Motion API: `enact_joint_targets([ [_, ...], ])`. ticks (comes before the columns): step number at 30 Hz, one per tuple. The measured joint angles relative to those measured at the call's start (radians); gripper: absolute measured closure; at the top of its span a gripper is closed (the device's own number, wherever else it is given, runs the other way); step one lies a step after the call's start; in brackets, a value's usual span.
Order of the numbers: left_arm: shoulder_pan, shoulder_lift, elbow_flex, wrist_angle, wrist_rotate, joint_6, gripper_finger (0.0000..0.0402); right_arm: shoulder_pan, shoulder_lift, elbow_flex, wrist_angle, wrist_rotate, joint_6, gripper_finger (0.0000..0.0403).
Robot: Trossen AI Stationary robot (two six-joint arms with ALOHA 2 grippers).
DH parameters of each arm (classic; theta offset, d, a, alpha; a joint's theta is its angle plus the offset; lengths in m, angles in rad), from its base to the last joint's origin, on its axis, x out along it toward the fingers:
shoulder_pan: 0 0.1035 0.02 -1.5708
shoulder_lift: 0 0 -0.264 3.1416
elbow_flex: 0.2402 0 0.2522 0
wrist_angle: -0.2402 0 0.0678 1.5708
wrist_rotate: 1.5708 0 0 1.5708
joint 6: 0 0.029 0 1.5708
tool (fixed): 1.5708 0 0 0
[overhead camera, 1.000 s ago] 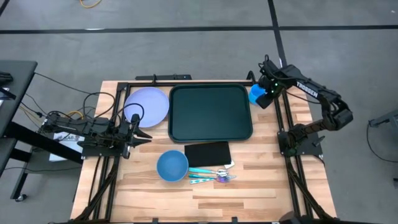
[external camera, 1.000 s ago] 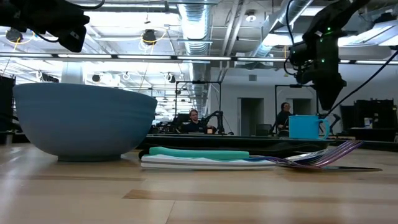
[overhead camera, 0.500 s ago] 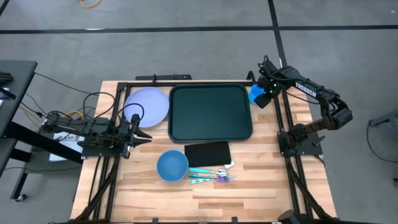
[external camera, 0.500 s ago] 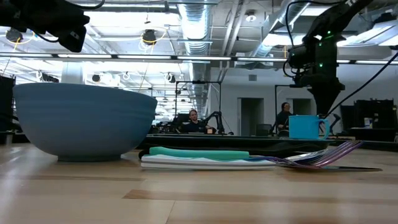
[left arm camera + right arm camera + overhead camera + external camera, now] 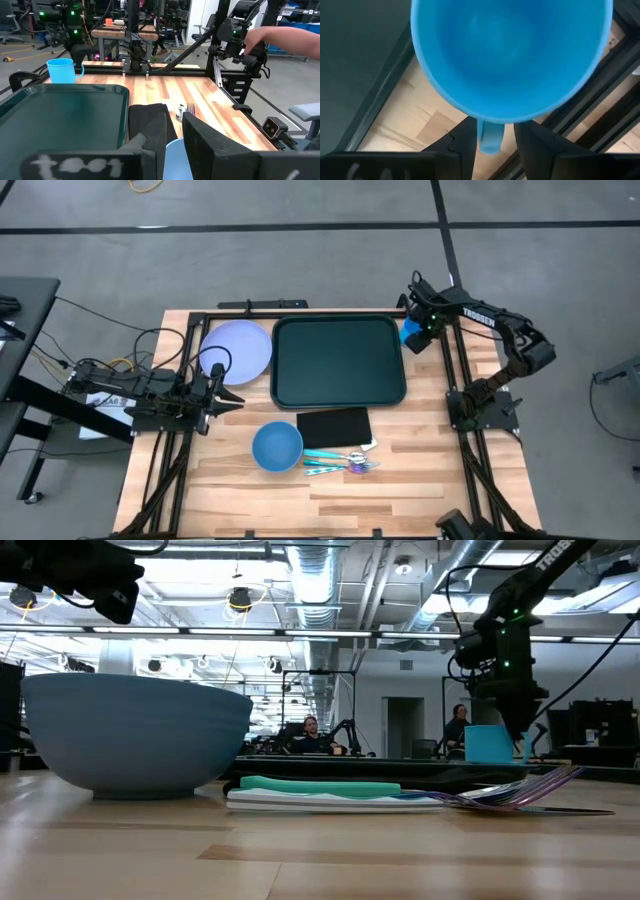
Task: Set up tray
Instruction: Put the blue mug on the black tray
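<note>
The dark green tray (image 5: 340, 361) lies in the middle of the table, toward its far side. A blue cup (image 5: 409, 331) stands upright on the wood by the tray's far right corner. My right gripper (image 5: 492, 146) is open and points down over the cup (image 5: 510, 55). Its two fingers stand on either side of the cup's handle (image 5: 490, 136), with a gap on each side. In the low view, the right gripper (image 5: 517, 730) has reached the level of the cup (image 5: 488, 745). My left gripper (image 5: 226, 394) waits open near the table's left edge, below the lavender plate (image 5: 238, 349).
A blue bowl (image 5: 277, 446), a flat black rectangle (image 5: 334, 426) and cutlery (image 5: 342, 463) lie on the table's near side. Black frame rails (image 5: 455, 365) run along the table's edges, close beside the cup. A person's arm (image 5: 282, 36) shows beyond the table.
My right gripper has come down from above the cup to the height of its handle and has shifted a little toward the table's far edge. The cup and all other things have stayed in place.
</note>
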Motion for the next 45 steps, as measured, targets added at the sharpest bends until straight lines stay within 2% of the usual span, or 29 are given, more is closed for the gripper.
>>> enact_joint_targets([
  [10,0.0,0.0,0.0,0.0,0.0,0.002,0.035,-0.001,0.002,0.0,-0.004,0.0,-0.025,0.0286],
  [22,0.0,0.0,0.0,-0.001,0.0,0.003,0.035,-0.001,0.002,0.0,-0.005,0.0,-0.025,0.0344],
  [32,0.0,0.0,0.0,-0.001,0.0,0.003,0.035,-0.001,0.002,0.006,-0.022,-0.001,-0.026,0.0349],
  [45,0.0,0.0,0.0,-0.001,0.0,0.003,0.035,0.032,0.002,0.171,-0.159,-0.002,-0.005,0.0349],
])
